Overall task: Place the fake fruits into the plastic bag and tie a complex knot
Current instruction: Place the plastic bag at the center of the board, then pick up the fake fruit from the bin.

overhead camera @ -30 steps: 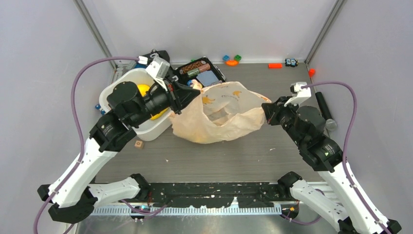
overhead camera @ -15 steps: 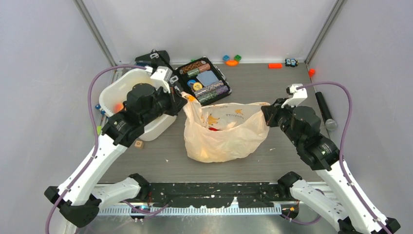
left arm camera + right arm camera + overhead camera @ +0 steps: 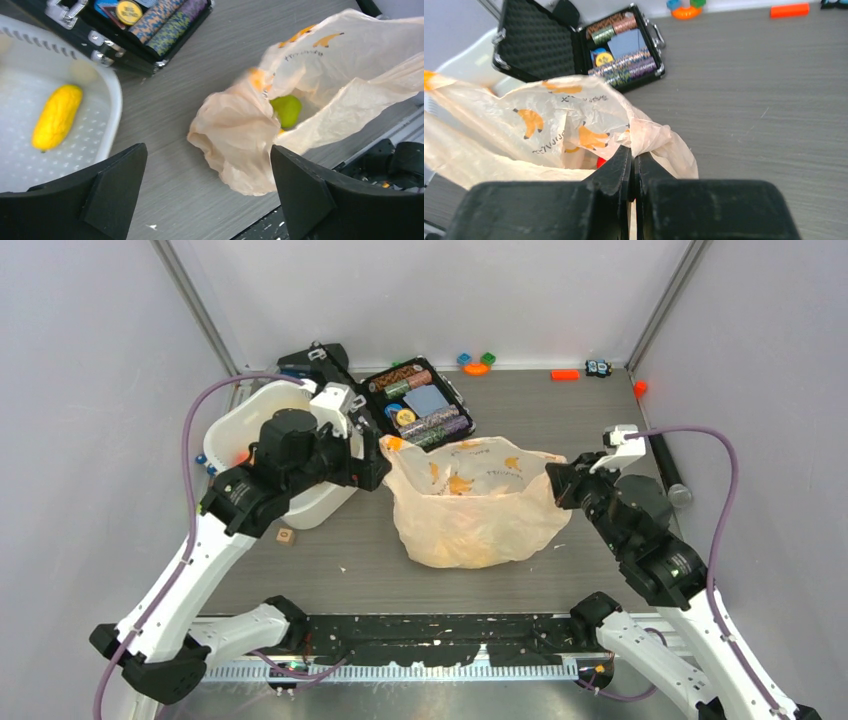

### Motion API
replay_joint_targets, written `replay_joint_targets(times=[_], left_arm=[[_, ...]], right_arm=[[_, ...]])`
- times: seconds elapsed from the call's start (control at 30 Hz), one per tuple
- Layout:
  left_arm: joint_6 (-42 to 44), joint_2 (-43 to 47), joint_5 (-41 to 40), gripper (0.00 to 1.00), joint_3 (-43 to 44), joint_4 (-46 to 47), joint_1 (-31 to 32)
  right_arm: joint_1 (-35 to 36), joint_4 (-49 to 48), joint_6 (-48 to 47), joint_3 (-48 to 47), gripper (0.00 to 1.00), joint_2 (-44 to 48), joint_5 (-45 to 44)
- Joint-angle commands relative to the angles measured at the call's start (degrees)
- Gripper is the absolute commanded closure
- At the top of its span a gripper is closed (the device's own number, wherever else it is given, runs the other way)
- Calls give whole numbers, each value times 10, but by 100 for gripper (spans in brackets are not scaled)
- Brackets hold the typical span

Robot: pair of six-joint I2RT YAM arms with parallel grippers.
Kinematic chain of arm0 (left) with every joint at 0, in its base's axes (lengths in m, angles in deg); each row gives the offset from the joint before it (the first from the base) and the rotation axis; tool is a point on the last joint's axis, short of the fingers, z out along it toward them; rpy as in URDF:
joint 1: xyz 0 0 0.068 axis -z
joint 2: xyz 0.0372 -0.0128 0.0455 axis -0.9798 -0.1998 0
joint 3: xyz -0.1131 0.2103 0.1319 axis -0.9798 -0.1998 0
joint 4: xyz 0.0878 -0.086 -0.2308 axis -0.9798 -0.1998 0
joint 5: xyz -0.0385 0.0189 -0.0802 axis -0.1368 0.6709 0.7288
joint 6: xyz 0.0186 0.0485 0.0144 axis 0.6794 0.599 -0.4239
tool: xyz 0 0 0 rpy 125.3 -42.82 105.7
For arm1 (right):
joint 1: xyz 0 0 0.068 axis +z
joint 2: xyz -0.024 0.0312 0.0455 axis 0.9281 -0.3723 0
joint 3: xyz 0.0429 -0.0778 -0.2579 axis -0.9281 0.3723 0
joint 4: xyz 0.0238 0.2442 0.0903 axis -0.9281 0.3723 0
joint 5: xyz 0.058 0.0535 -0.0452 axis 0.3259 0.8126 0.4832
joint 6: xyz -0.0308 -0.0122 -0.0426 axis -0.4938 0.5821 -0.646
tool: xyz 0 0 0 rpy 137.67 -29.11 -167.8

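Note:
The plastic bag [image 3: 470, 505], pale peach with yellow-orange banana prints, sits mid-table with its mouth up. My right gripper [image 3: 553, 485] is shut on the bag's right edge, and thin film is pinched between its fingertips [image 3: 633, 152]. My left gripper [image 3: 368, 462] hangs just left of the bag, jaws wide open [image 3: 207, 150] and holding nothing, with the bag's loose left edge [image 3: 235, 130] lying below. Of the fake fruits, a green pear [image 3: 287, 110] and a red one [image 3: 601, 162] show inside the bag. A yellow fruit [image 3: 56, 122] lies in the white tub [image 3: 112, 95].
The white tub [image 3: 235, 420] stands under my left arm at the left. An open black case of poker chips [image 3: 420, 405] sits behind the bag. Small toy blocks [image 3: 477, 363] and an orange piece [image 3: 565, 374] line the back edge. A black cylinder [image 3: 665, 465] lies at the right.
My left gripper has opened and let go of the bag's left edge. The bag has shifted right and toward the near edge. My right gripper stays shut on it.

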Motion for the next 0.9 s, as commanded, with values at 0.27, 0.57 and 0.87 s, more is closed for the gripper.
replay_joint_targets(times=[0.27,0.57,0.87], left_arm=[[14,26,-73,1,64,-85,-177],[-86,-92,-104,1,21,15,-284],[-223,-314,-200,1,116,99,-365]], right_arm=[[-1,-39,15,20,95,-3,7],[-1,-72,5,28,95,-11,40],[-1,-172,-34,56,95,-61,-34]])
